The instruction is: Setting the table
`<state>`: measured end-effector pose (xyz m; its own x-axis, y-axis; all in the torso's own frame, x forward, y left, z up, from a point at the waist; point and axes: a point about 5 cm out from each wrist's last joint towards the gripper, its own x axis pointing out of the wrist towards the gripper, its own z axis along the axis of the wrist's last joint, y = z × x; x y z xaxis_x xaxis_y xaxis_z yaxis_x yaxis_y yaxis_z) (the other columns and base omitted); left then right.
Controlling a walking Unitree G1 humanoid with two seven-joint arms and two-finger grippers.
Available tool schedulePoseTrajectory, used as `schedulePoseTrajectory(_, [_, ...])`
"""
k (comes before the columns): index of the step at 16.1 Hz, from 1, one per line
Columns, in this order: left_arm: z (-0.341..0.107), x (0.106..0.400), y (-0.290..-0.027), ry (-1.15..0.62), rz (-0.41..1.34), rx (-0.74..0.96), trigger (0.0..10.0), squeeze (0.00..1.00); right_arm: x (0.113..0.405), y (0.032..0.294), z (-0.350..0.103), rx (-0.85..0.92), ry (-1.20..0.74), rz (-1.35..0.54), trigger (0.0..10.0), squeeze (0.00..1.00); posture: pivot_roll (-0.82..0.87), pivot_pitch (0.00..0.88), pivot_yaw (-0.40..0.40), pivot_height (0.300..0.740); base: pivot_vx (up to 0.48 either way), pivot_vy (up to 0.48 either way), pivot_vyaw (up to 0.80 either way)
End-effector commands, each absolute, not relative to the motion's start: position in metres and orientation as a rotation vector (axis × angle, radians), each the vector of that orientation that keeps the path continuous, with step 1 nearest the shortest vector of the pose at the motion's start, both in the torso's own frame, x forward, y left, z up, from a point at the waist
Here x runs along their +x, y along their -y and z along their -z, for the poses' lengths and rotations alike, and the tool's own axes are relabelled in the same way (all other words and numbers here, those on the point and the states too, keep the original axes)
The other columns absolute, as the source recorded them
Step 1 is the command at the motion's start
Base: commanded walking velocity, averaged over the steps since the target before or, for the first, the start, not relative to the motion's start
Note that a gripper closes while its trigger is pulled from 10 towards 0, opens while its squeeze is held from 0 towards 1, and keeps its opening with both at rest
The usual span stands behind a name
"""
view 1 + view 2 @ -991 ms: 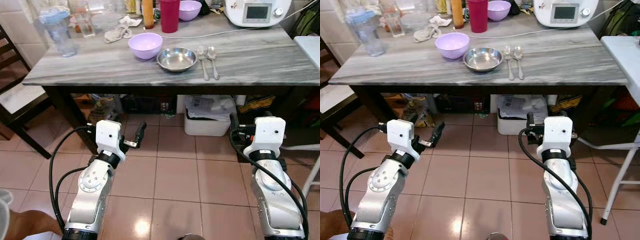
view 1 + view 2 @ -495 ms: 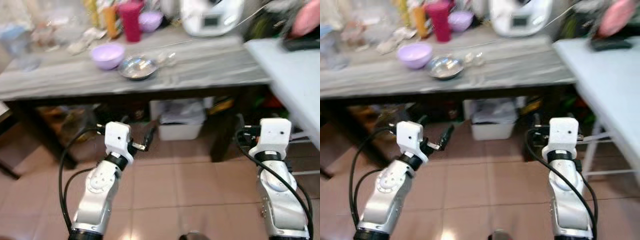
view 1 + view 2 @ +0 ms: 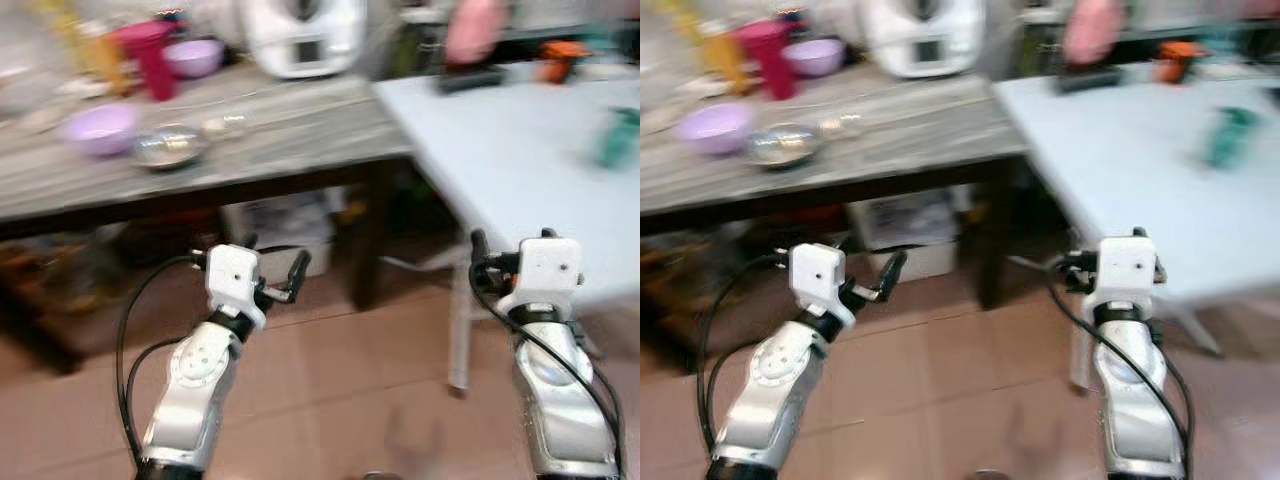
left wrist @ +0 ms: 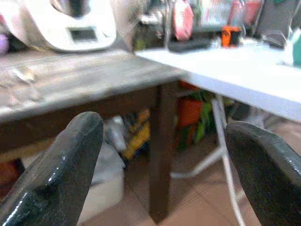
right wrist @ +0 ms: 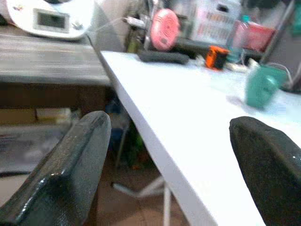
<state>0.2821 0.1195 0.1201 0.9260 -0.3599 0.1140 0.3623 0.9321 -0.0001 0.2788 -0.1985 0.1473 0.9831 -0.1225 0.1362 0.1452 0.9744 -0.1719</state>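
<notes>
A lilac bowl (image 3: 98, 128), a steel bowl (image 3: 170, 147) and blurred spoons (image 3: 225, 125) lie on the grey wooden table (image 3: 300, 130) at the left. A white table (image 3: 500, 150) stands to its right. My left gripper (image 4: 160, 174) is held a little above table height in front of the grey table, open and empty. My right gripper (image 5: 169, 169) sits just above the white table's near edge, open, with nothing between its fingers. Both arms are at waist height over the tiled floor.
A white kitchen appliance (image 3: 300, 35), a red cup (image 3: 152, 60) and a second lilac bowl (image 3: 192, 57) stand at the grey table's back. The white table carries a green cup (image 3: 618, 137), an orange object (image 3: 563, 50) and a pink object (image 3: 470, 30). A white bin (image 3: 285, 220) sits under the grey table.
The camera has swung to the right, so the grey table slid left and the white table came into view. Both arms keep the same pose and both grippers stay open.
</notes>
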Motion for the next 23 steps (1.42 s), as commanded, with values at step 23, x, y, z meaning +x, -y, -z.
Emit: schedulePoseTrajectory(23, [-0.1224,0.2833,-0.1195,0.114,0.384,-0.015,10.0,0.0,0.2791,0.1913,-0.1494,-0.196,0.147,0.119,10.0,0.0,-0.24,0.105,0.067,0.74,0.0,-0.45,0.06])
